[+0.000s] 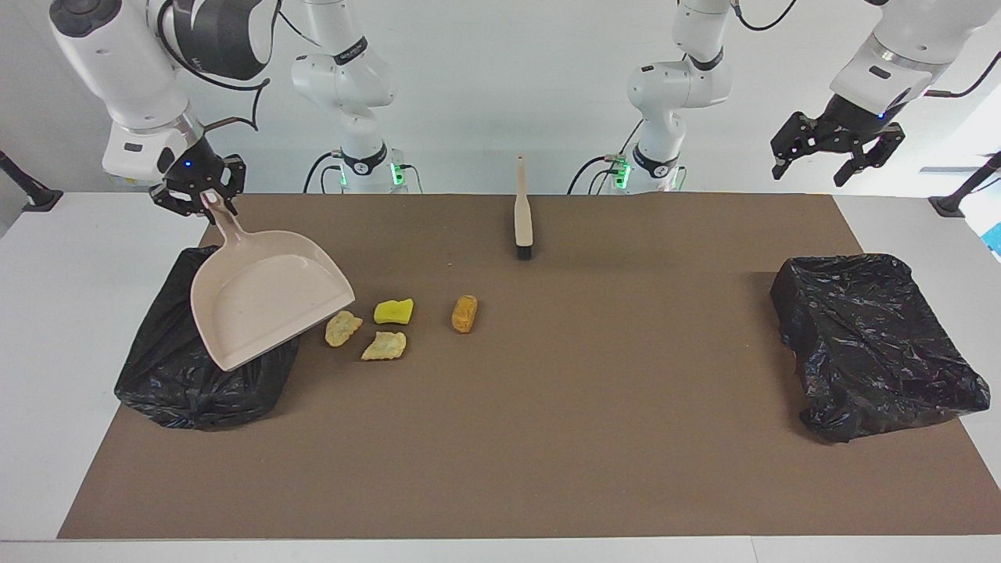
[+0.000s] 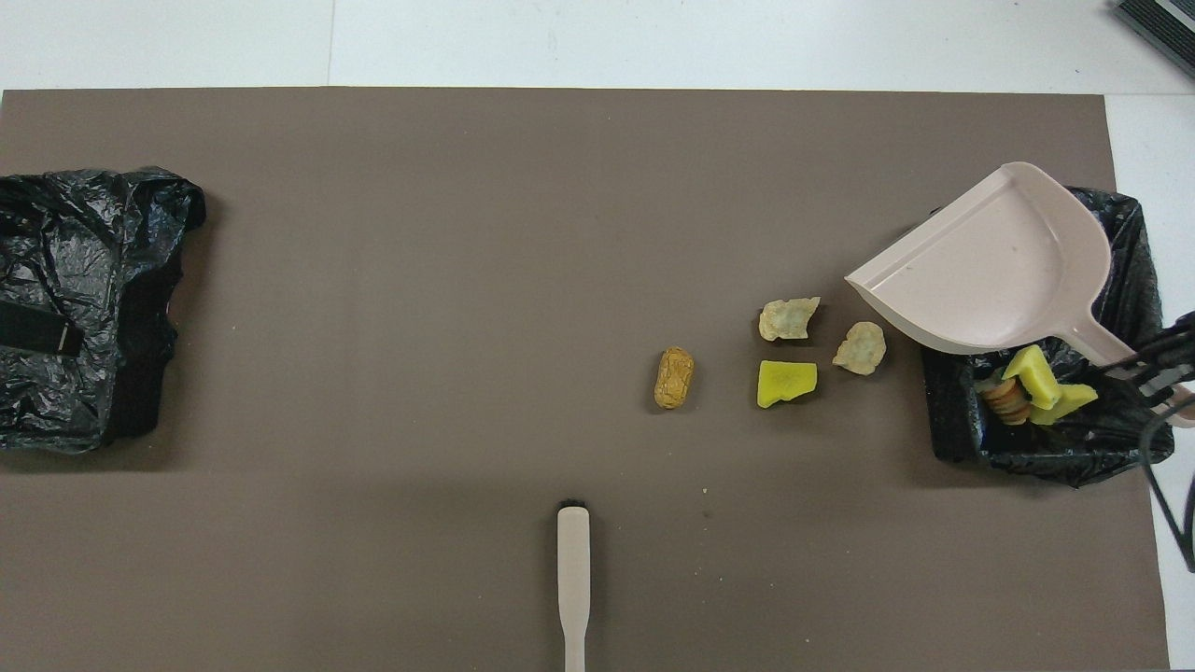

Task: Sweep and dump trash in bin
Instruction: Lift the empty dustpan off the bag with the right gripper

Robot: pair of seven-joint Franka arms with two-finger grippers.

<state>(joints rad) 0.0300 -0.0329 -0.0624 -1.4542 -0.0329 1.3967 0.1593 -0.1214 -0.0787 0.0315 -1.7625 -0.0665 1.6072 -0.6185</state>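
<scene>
From my remote console, the right gripper (image 1: pixel 205 197) is clamped on the slim handle of the beige plastic dustpan (image 1: pixel 266 301), a smooth shovel-shaped scoop with raised side walls, held in the air over the bin (image 1: pixel 205 371) at the right arm's end of the table. That bin is a box lined with a crinkled, glossy black plastic bag. Inside it I see part of the trash: two bright yellow sponge chunks (image 2: pixel 1041 383) with blocky cut edges and a ridged brown piece (image 2: pixel 1006 399).

The other trash lies on the matte brown mat (image 1: pixel 547 453), just beside the bin toward the table's middle: two pale tan crumbly scraps (image 1: pixel 342 327) (image 1: pixel 384 345) with ragged outlines, a yellow sponge wedge (image 1: pixel 393 311), and, farthest from the bin, an oblong orange-brown bread-like lump (image 1: pixel 464 313).

A brush (image 1: pixel 522 213) with a long beige handle and short dark bristles lies flat on the mat, nearer to the robots than the lump. A second bag-lined black bin (image 1: pixel 876 340) sits at the left arm's end. Over the table edge near it, the left gripper (image 1: pixel 834 152) waits aloft, its fingers spread wide and holding nothing.
</scene>
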